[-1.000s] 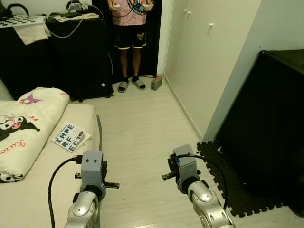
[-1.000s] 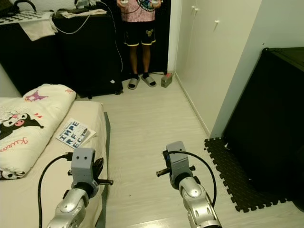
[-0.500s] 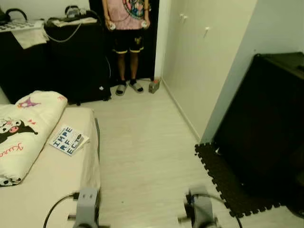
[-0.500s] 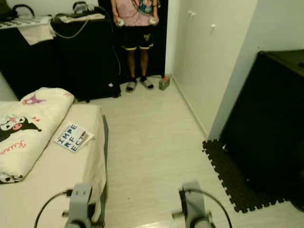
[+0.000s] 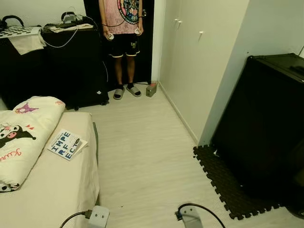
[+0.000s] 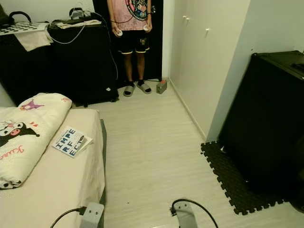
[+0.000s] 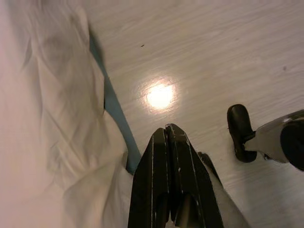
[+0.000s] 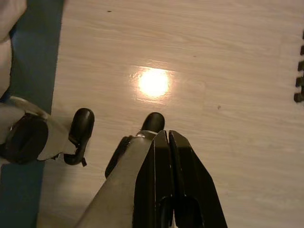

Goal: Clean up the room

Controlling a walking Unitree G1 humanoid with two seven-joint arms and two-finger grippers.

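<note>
A book with large letters on its cover (image 5: 65,144) lies on the cream bed (image 5: 57,190), next to a folded cartoon-print quilt (image 5: 19,135). A small grey-brown box (image 5: 151,90) stands on the floor by the doorway. My left gripper (image 7: 166,132) is shut with nothing in it, hanging low over the wooden floor beside the bed's edge. My right gripper (image 8: 164,135) is also shut and holds nothing, above the bare floor near my own feet. Both wrists (image 5: 98,217) barely reach into the bottom of the eye views.
A person (image 5: 122,28) stands in the far doorway holding controllers. Black suitcases with cables (image 5: 71,57) on top stand at the back left, white wardrobe doors (image 5: 190,61) on the right. A tall black cabinet (image 5: 266,128) rests on a black foam mat (image 5: 223,183).
Both arms have dropped from the middle of the eye views to the bottom edge. The camera has shifted, so the person and the room's far end show more fully.
</note>
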